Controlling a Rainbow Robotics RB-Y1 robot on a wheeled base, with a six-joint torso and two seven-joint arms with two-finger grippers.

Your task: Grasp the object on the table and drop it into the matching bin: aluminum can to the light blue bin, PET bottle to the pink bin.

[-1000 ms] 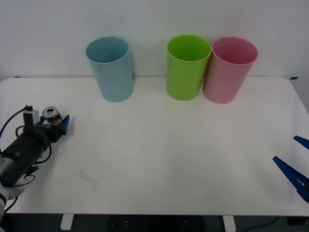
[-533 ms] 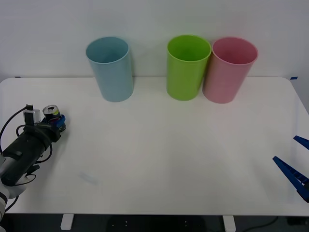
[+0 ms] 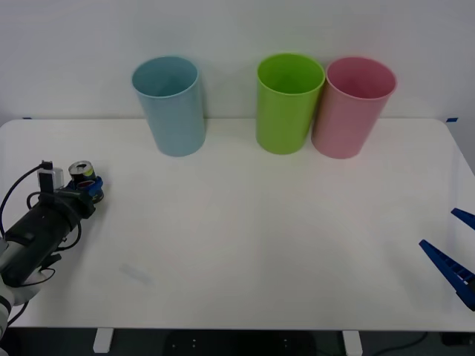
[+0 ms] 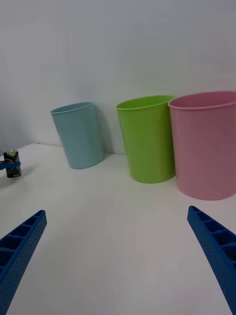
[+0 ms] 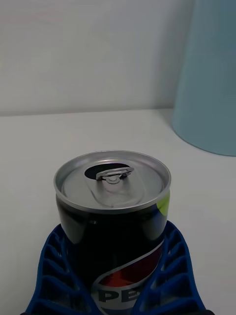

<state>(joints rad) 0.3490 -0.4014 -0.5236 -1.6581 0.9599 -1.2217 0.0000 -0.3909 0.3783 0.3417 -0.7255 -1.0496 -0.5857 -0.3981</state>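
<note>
The aluminum can (image 3: 82,174) (image 5: 113,221) (image 4: 12,163) is small and dark with a silver top and stands upright at the far left of the white table (image 3: 245,245). My left gripper (image 3: 89,186) (image 5: 115,275) is shut on it, its blue fingers (image 5: 172,266) wrapped around the can's lower body. The light blue bin (image 3: 170,104) (image 4: 78,134) stands at the back, to the right of the can. Farther right at the back is the pink bin (image 3: 351,106) (image 4: 206,142). My right gripper (image 3: 454,256) (image 4: 118,256) is open at the table's right edge.
A lime green bin (image 3: 288,101) (image 4: 146,138) stands between the light blue bin and the pink bin, touching the pink one. A white wall rises behind the bins. The wide middle of the table is bare.
The left gripper's fingers closed around the can: a second ago one finger stood apart at the can's right, now both hug it. The right arm has not moved.
</note>
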